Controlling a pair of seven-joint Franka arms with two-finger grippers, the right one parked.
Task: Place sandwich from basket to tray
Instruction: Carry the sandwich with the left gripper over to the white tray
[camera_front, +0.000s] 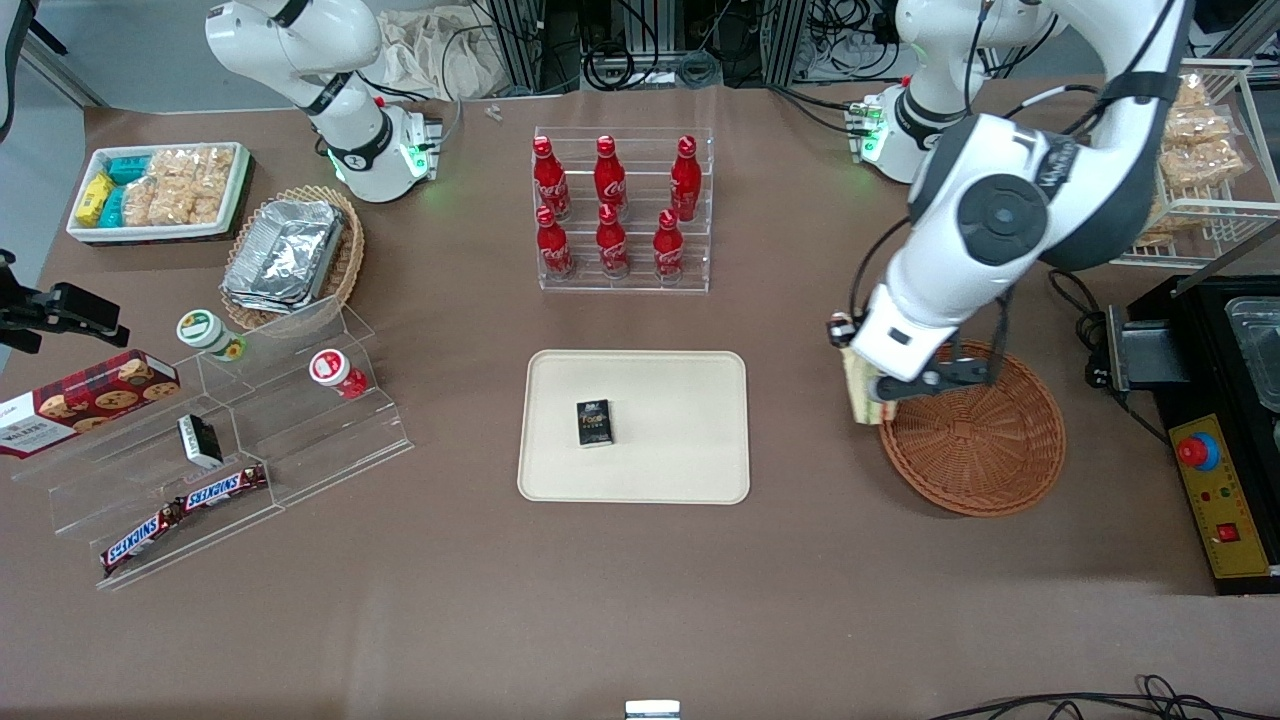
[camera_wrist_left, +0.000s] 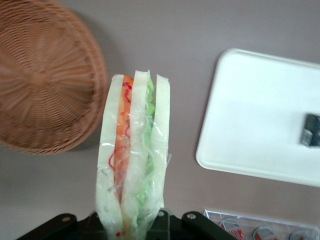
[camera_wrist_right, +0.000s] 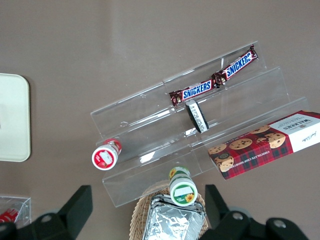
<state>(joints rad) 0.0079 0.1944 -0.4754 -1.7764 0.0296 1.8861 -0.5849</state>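
Note:
My left gripper (camera_front: 868, 392) is shut on the sandwich (camera_front: 857, 392), a wrapped wedge of pale bread with orange, red and green layers (camera_wrist_left: 134, 160). It hangs in the air over the brown table, just at the rim of the reddish-brown wicker basket (camera_front: 975, 430) on the side facing the tray. The basket (camera_wrist_left: 40, 80) holds nothing. The cream tray (camera_front: 634, 425) lies mid-table, toward the parked arm's end from the gripper, and its corner (camera_wrist_left: 260, 115) shows in the left wrist view. A small black box (camera_front: 594, 422) rests on it.
A clear rack of red cola bottles (camera_front: 620, 205) stands farther from the front camera than the tray. A black machine with a red button (camera_front: 1215, 470) sits at the working arm's end, by a wire rack of snacks (camera_front: 1200, 150). Clear tiered stands with snacks (camera_front: 220, 440) fill the parked arm's end.

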